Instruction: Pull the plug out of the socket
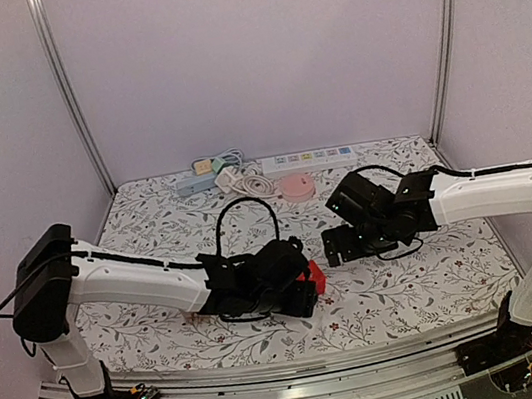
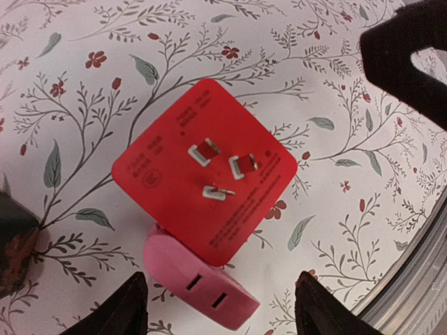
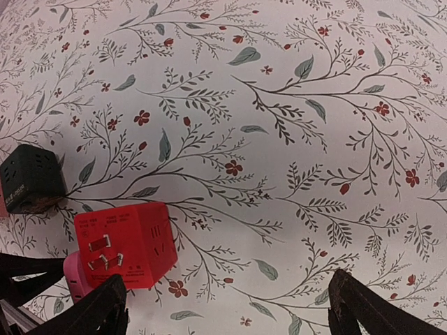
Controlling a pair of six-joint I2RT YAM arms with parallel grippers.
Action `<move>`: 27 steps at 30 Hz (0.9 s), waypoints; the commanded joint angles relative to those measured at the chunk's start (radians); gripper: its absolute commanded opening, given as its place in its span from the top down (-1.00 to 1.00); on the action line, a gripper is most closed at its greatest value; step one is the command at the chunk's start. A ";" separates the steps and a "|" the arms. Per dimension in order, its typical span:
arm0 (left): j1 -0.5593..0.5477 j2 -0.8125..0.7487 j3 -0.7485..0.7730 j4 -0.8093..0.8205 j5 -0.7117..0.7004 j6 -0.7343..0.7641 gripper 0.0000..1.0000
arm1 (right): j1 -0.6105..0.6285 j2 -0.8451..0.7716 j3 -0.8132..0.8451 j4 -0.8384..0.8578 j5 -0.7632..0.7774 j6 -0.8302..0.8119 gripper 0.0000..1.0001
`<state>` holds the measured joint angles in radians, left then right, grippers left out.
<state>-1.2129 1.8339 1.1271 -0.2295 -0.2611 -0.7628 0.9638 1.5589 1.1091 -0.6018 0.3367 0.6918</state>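
Observation:
A red cube socket [image 2: 202,167] lies on the flowered tablecloth with its three metal prongs facing up. A pink plug [image 2: 199,283] with two slots in its outer face sticks out of the cube's side. My left gripper [image 2: 223,307] hangs over the pink plug, open, with one finger on each side and neither touching it. In the top view the left gripper [image 1: 301,290] sits at the red socket [image 1: 310,273]. My right gripper [image 3: 227,307] is open over bare cloth, to the right of the red socket [image 3: 126,244] and pink plug [image 3: 73,276].
A small black cube [image 3: 31,178] rests on the cloth just beyond the red socket. At the back of the table lie a white power strip [image 1: 305,160], a round pink item [image 1: 296,188], a white adapter with coiled cable [image 1: 233,179] and a black cable loop [image 1: 248,212].

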 commanded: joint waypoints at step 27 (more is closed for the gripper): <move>0.079 -0.075 -0.086 -0.018 0.059 0.087 -0.05 | 0.001 0.005 0.008 0.042 -0.052 0.009 -0.97</move>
<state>-1.1446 1.7477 1.0309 -0.2947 -0.2470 -0.7399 0.9638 1.5452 1.1076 -0.5755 0.2981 0.6956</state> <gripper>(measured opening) 0.524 0.988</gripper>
